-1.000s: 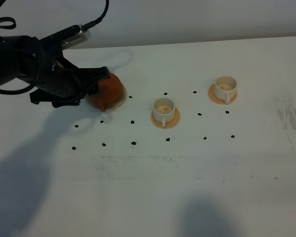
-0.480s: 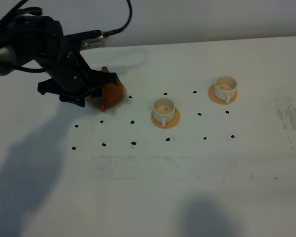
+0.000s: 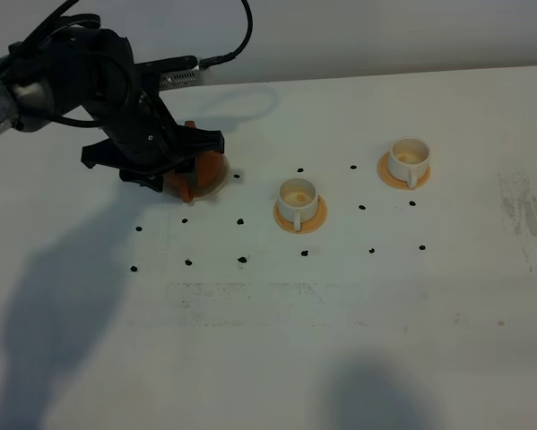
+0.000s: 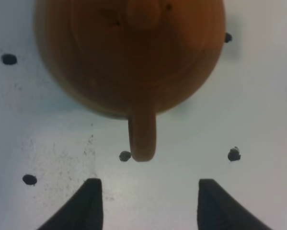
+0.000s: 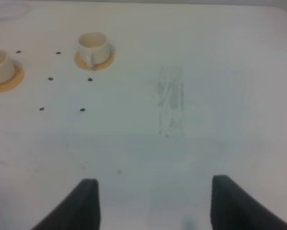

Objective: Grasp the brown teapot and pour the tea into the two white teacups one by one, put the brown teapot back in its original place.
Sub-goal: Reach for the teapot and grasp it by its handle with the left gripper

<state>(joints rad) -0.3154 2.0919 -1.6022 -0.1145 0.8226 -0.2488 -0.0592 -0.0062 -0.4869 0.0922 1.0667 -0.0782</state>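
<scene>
Left gripper (image 4: 149, 186) sits over the squat reddish-brown clay teapot (image 3: 199, 168), fingers spread and released, loop handle (image 4: 142, 139) just ahead of the tips, untouched. Right of the teapot are two small white cylindrical cups, one near (image 3: 298, 195) and one farther (image 3: 409, 158), each on a round orange-tan coaster (image 3: 315, 218). Right gripper (image 5: 153, 187) is past the cups from the teapot, over the white tabletop (image 5: 205, 96), fingers apart and gripping nothing.

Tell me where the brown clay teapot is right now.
In the exterior high view, the squat reddish-brown clay teapot sits back-left on its round cream saucer, beneath the open left claw, left of the nearer small white teacup.
</scene>
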